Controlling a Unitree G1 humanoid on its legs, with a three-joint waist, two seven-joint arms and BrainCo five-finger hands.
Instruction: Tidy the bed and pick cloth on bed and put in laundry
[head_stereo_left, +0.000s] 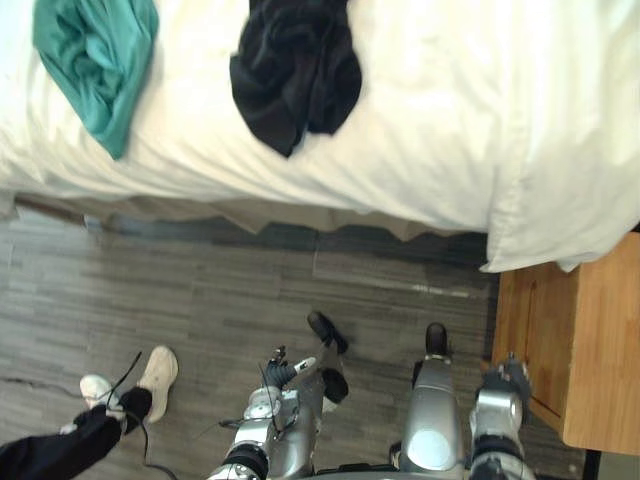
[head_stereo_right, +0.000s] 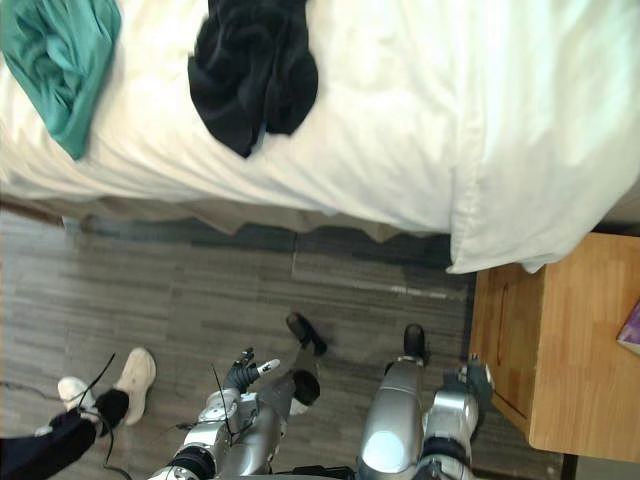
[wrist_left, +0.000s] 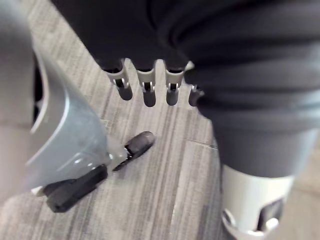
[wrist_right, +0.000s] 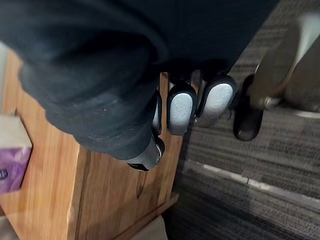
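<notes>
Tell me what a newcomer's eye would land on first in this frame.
The crumpled black cloth stands out most, dark against the white bed, with a teal cloth lying to its left. On the grey floor, a person's white shoes show at the lower left, and a wooden nightstand stands at the right beside the bed. The left hand and right hand hang low, short of the bed.

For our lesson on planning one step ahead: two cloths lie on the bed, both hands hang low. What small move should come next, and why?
Probably raise the left hand toward the black cloth: it lies bunched on the bed almost straight ahead, while that hand hangs open and empty low over the floor.
</notes>
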